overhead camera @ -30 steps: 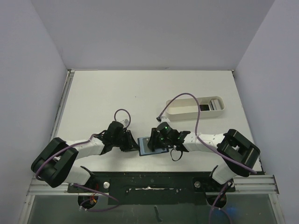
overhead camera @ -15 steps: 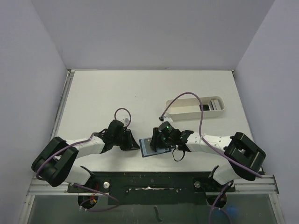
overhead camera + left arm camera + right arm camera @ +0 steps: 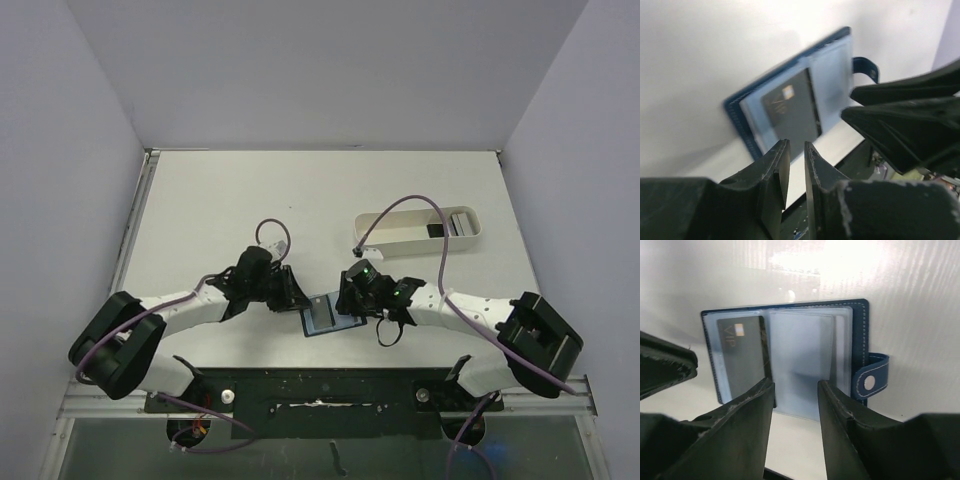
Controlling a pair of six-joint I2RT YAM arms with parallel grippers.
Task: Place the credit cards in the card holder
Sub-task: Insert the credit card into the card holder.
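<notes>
White surface (image 3: 250,200), lower centre: the card holder (image 3: 322,316) lies open, a dark credit card (image 3: 742,357) in one pocket. The left pincer (image 3: 794,150) is barely parted and the right pincer (image 3: 795,384) spread, both empty. In the upper right, a white tray (image 3: 400,243) holds a dark item (image 3: 437,230), possibly another card.

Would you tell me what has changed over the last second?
The right gripper slid slightly right, uncovering more of the card holder, as its elbow swung outward. The left gripper edged forward, toward the centre. Neither grasped anything. The holder shifted slightly right, open, with one dark card in a sleeve; the white tray did not move.
</notes>
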